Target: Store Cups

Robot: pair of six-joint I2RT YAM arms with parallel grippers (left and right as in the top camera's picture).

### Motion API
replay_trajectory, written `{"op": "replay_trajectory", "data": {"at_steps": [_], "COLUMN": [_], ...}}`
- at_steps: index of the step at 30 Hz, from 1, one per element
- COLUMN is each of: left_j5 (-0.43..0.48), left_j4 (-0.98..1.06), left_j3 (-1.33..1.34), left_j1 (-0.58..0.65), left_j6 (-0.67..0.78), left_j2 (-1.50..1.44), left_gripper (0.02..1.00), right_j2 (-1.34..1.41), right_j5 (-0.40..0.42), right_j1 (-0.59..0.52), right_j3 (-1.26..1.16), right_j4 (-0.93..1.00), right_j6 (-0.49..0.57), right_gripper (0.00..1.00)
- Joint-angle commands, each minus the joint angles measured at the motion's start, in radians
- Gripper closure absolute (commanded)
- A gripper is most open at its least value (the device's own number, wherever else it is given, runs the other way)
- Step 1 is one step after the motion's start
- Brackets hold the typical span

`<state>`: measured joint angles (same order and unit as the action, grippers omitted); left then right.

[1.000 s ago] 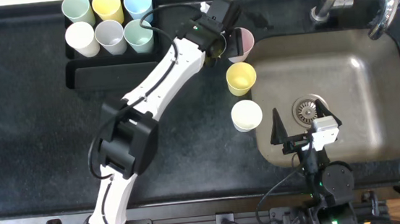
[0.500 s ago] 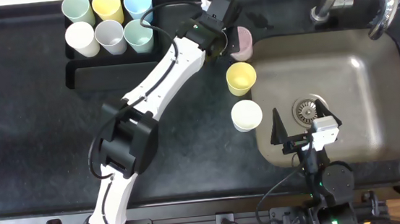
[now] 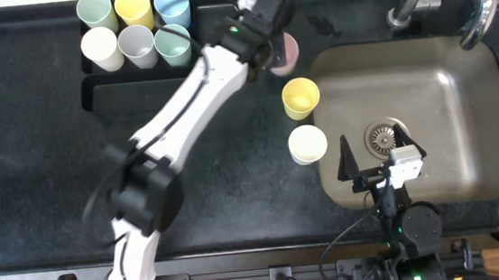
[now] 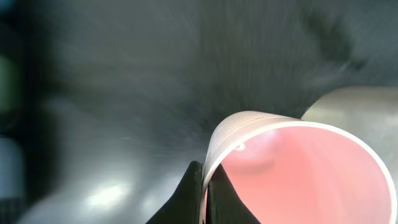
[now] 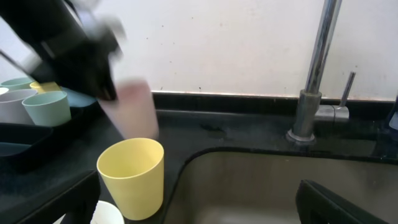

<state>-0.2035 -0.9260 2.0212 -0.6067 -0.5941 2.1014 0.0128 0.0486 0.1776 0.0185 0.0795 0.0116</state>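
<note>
While the left claw pinches the rim of the pink cup, that cup is at 12 o'clock from the yellow cup (the right claw is spread apart).

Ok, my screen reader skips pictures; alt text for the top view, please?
The left arm's pincer holds a pink cup over the dark counter beside the sink. A yellow cup and a white cup stand at the sink's edge; six cups sit in a black tray.
</note>
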Motion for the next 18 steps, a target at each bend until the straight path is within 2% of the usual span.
{"op": "replay_trajectory", "data": {"at_steps": [1, 6, 15, 18], "left_j5": [-0.123, -0.084, 0.113, 0.149], "left_j4": [-0.019, -0.034, -0.034, -0.035], "left_j3": [-0.03, -0.197, -0.558, -0.647], "left_j1": [0.082, 0.249, 0.589, 0.68], "left_j6": [0.051, 0.056, 0.184, 0.203], "left_j2": [-0.27, -0.487, -0.711, -0.721], "left_gripper": [0.985, 0.985, 0.985, 0.985], "right_j2": [-0.008, -0.008, -0.008, -0.008], "right_j5": [-0.004, -0.004, -0.004, -0.004], "right_j1": [0.005, 0.005, 0.005, 0.005], "right_j3": [-0.014, -0.014, -0.014, -0.014], "right_j4": [-0.005, -0.005, -0.005, -0.005], "right_j6": [0.003, 0.003, 0.003, 0.003], "right_gripper": [0.005, 0.003, 0.003, 0.003]}}
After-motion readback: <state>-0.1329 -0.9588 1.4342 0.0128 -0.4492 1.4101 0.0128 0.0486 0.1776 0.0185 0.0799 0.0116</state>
